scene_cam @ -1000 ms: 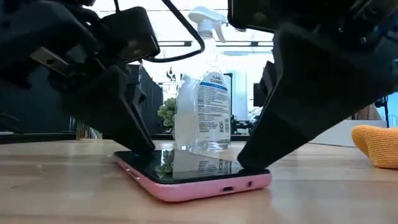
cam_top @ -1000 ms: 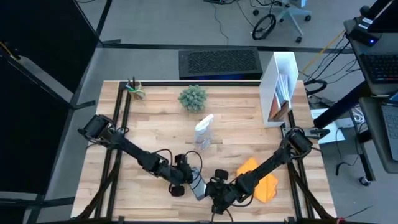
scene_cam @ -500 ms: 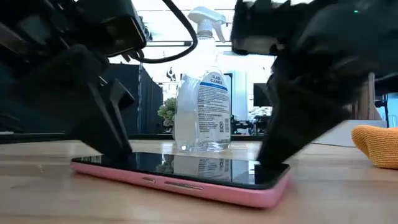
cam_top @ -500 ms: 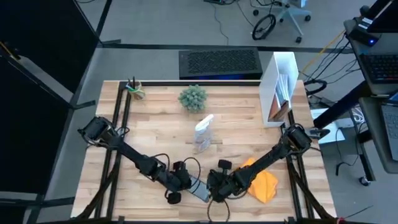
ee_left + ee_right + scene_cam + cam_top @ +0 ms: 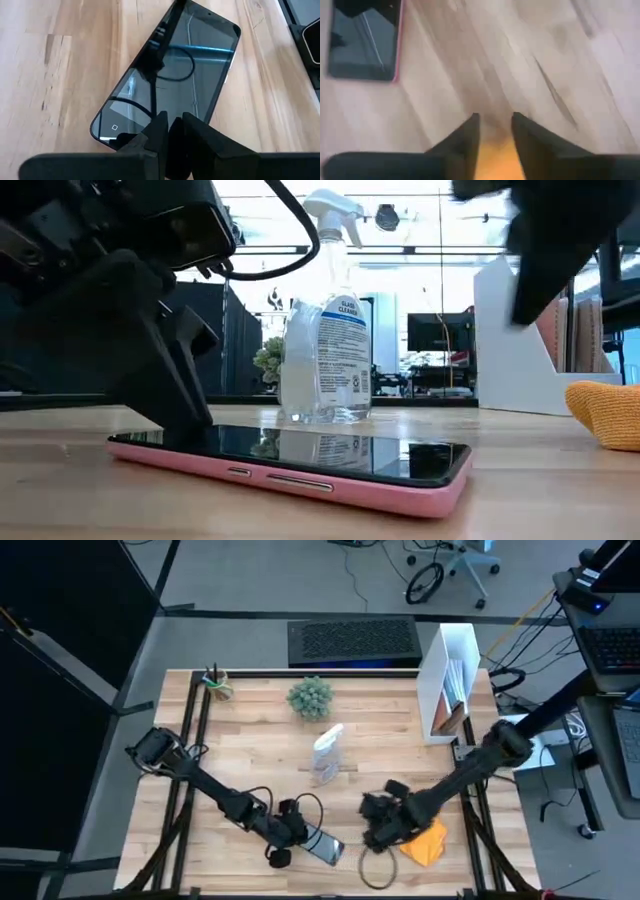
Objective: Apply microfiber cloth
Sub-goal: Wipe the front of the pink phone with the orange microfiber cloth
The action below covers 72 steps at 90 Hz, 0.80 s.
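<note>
Microfiber cloth (image 5: 428, 843), soft orange-yellow and folded, lies on the wooden bench (image 5: 260, 760) under my right hand (image 5: 386, 828), fingers slightly spread. Light and floppy, probably; I'd pinch a raised fold.

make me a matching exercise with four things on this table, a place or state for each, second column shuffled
Column one
1. black smartphone in a pink case
2. orange-yellow microfiber cloth
3. clear spray bottle with a white trigger
4. left gripper

Column two
A. standing upright near the table's middle
B. lying flat, screen up, at the table's front edge
C. fingers together, tips pressed on one end of the phone
D. crumpled at the front right, beside the right gripper

Pairs: 1-B, 2-D, 3-A, 4-C
</note>
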Motion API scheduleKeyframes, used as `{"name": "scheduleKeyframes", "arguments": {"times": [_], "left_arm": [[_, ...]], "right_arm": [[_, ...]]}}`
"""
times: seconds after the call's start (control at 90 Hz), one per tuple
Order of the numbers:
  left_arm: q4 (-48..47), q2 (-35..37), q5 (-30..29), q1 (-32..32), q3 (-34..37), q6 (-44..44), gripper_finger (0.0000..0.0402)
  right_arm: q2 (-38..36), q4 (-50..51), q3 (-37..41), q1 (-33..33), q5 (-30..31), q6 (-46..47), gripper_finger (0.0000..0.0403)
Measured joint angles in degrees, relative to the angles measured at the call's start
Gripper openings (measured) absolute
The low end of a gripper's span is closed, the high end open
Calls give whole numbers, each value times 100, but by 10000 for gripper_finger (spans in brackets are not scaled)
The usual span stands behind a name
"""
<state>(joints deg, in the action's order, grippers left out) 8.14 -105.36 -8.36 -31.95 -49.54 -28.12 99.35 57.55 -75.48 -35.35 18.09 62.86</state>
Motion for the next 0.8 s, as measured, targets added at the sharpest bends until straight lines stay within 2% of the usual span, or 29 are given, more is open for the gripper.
{"name": "scheduleKeyframes", "arguments": {"times": [0.2, 0.367, 0.533, 0.678, 0.8], "left_arm": [[-4, 0, 0, 0, 0, 4, 47], [-2, 0, 73, 5, 0, 37, 47], [12, 0, 85, 5, 0, 45, 47], [15, 0, 86, 5, 0, 44, 47], [25, 0, 80, 5, 0, 50, 47]], "right_arm": [[1, 889, 1, -620, -48, 1605, 251], [393, 1240, 2, -1016, -171, 2108, 295], [640, 981, 280, -1179, -250, 2346, 294], [651, -373, 1065, -1207, -636, 2379, 275], [580, -1608, 1684, -1203, -753, 2285, 241]]}}
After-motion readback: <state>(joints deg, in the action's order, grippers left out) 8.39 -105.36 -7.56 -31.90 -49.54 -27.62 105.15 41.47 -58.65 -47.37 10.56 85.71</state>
